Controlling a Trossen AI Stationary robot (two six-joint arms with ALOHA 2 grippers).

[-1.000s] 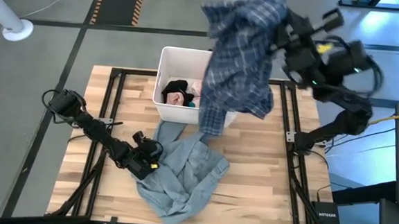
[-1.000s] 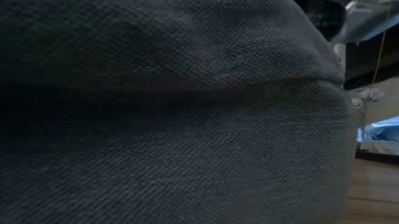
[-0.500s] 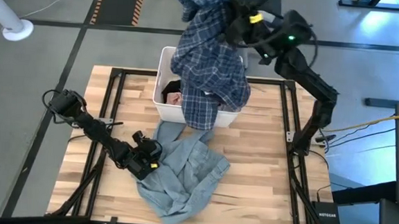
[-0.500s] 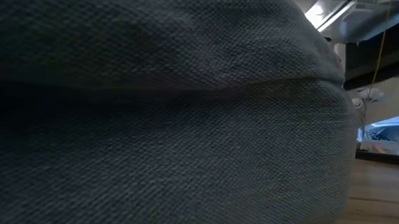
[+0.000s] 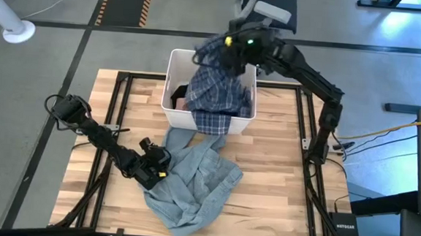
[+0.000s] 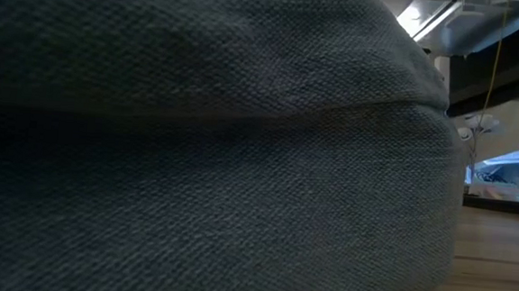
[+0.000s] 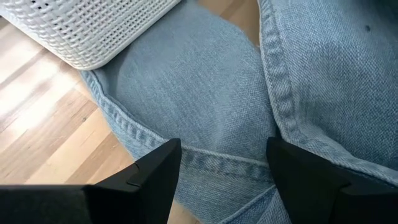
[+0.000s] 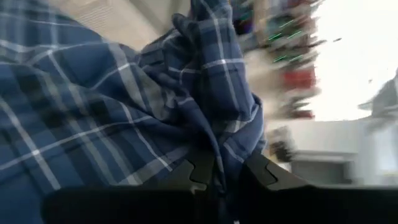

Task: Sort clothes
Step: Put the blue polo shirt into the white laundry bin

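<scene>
The right gripper [image 5: 228, 52] is pinched tight on the plaid shirt [image 5: 216, 93]. In its own wrist view the two dark fingers [image 8: 198, 168] squeeze a bunch of the blue checked cloth [image 8: 112, 118] between them. The gripper sits up over the far edge of the white bin [image 5: 172, 114]. The shirt hangs down from it, fills most of the bin, and flops over the near wall. A little dark and pink cloth [image 5: 180, 98] peeks out at the bin's left side.

The left gripper [image 5: 156, 166] is down low on the wooden table [image 5: 273, 173], with its fingers [image 7: 149, 177] spread wide apart and nothing between them. It points at the denim shirt [image 5: 195, 183], right at the shirt's left edge. That shirt lies in a wrinkly heap in the middle of the table, and its top corner touches the front of the bin [image 7: 87, 28].

The denim [image 7: 205, 93] is light blue and thick, with raised stitched seams. The bin wall looks like a woven basket. The table is made of pale wood planks with black bars down both sides. There is bare wood to the right of the denim shirt and to the left of the left arm.

In the low view, denim cloth [image 6: 205, 151] fills nearly everything.
</scene>
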